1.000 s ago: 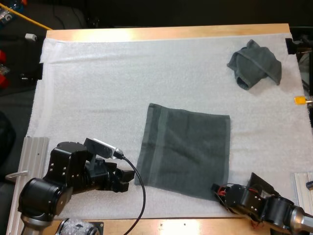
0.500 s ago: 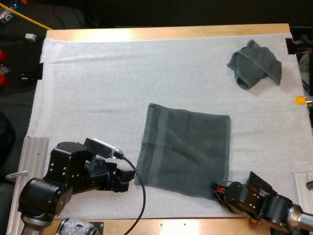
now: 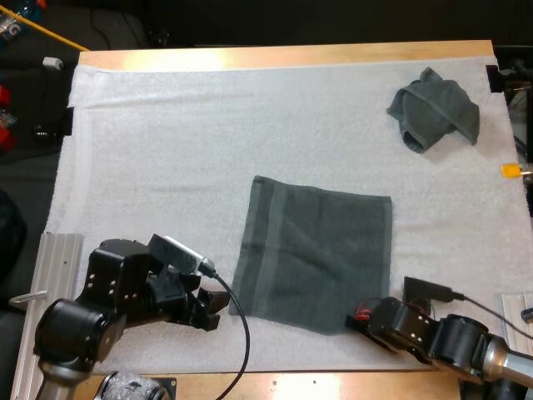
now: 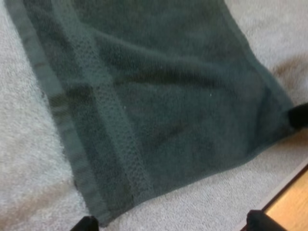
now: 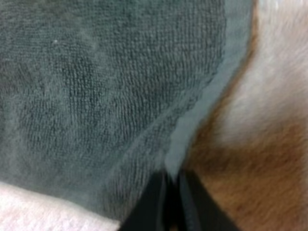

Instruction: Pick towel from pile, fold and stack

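A flat towel (image 3: 316, 254), dark grey-green, lies spread on the white mat (image 3: 166, 167). At its near right corner the right gripper (image 3: 356, 319) is clamped on the hem, its fingers (image 5: 154, 204) pressing from both sides. Just off the near left corner is the left gripper (image 3: 218, 302), its fingers (image 4: 86, 224) wide apart and clear of the cloth. A crumpled towel (image 3: 435, 108) lies well beyond the far right corner.

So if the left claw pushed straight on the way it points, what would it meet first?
Most likely the near left edge of the flat dark grey-green cloth towel just ahead of the left claw; height above it is unclear.
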